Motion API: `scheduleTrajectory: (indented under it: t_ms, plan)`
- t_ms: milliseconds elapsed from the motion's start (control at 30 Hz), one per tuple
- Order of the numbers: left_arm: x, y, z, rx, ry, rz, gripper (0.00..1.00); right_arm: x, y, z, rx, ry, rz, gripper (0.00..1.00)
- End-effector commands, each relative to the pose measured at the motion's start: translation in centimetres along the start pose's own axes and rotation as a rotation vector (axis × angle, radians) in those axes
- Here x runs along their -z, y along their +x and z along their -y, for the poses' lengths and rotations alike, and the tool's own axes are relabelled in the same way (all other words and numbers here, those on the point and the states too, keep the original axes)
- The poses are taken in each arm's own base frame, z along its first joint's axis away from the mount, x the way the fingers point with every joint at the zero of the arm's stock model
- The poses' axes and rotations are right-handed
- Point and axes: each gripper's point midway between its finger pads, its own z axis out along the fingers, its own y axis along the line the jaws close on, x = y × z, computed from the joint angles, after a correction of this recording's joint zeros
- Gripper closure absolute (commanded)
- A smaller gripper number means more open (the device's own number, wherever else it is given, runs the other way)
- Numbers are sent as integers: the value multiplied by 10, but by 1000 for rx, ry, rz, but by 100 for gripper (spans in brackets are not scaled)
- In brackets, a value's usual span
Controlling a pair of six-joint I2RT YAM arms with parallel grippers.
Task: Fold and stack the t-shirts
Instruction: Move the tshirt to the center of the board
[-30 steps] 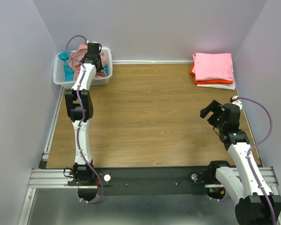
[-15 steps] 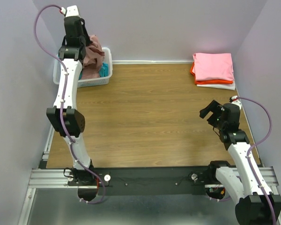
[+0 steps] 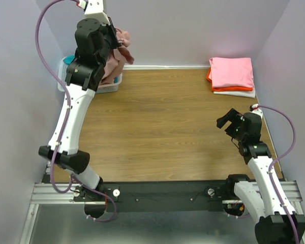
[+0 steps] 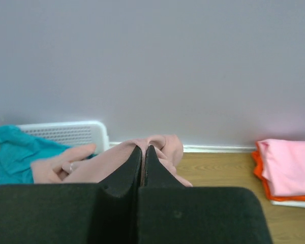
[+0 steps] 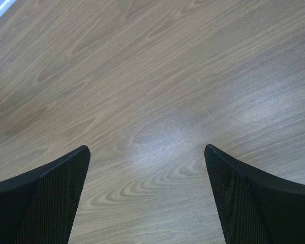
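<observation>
The left fingers (image 4: 138, 158) are pressed together on a bunched fold of the dusty-pink shirt (image 4: 165, 152). The cloth spills out beyond their tips and hangs beneath them over the white basket (image 4: 66, 130). A teal shirt (image 4: 12, 150) lies in that basket, below and to the left of the fingers. The step in hand looks like carrying this shirt out to the table (image 3: 157, 127). To do it well, hold the pinch firm, rise until the cloth is free of the basket rim, then swing toward open wood, well short of the folded stack (image 3: 231, 73) far to the fingers' right. The left arm is stretched tall, its wrist high above the table. The right fingers (image 3: 229, 119) are spread wide and hold nothing, hovering above bare wood.
</observation>
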Motion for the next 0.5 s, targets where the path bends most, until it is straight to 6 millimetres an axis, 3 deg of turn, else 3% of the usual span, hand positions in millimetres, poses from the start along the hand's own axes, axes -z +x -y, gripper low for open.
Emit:
scheduleTrajectory:
  t_ms: [0,300,400,467]
  plan:
    - [66,-95,18,88,79,279,100,3,4,0,8,-12,-9,0]
    - [135,-125,123,108,499,370,100,8,-5,-1,2,-12,32,0]
    - [160,-130,152,108,597,383,100,10,-7,2,-2,-1,50,0]
    - [168,-130,161,106,618,383,100,10,-8,3,-7,6,56,0]
